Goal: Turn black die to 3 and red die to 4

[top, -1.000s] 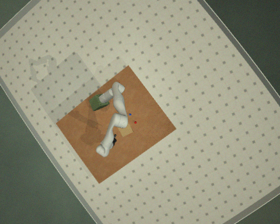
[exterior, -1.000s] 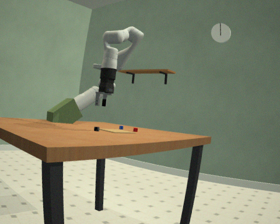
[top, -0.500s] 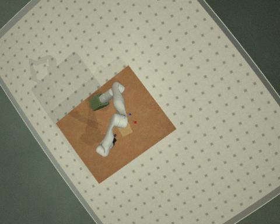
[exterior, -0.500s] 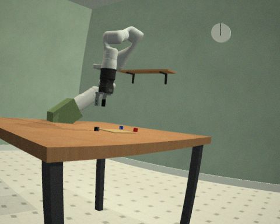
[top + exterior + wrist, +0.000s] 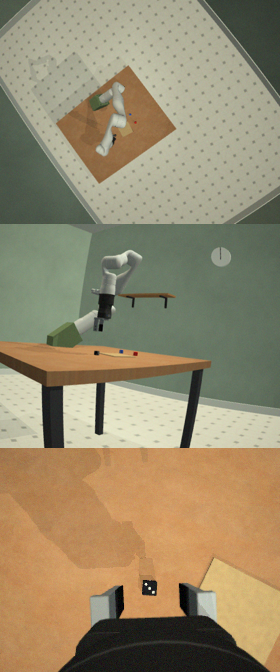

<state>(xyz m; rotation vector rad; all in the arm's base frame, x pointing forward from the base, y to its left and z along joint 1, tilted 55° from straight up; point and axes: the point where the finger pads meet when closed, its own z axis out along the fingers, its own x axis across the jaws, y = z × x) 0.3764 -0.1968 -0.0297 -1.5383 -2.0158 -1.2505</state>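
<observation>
The black die lies on the bare table just left of the tan mat; its top face shows three pips in the wrist view. It also shows in the side view, off the mat's left end. My gripper is open and empty, well above the black die and centred over it. The blue die and the red die sit on the table beside the mat's far and right edges; from above the blue die and the red die lie off the mat.
The arm's green base stands at the back left of the wooden table. A wall shelf hangs behind, above the table. The arm covers part of the mat from above.
</observation>
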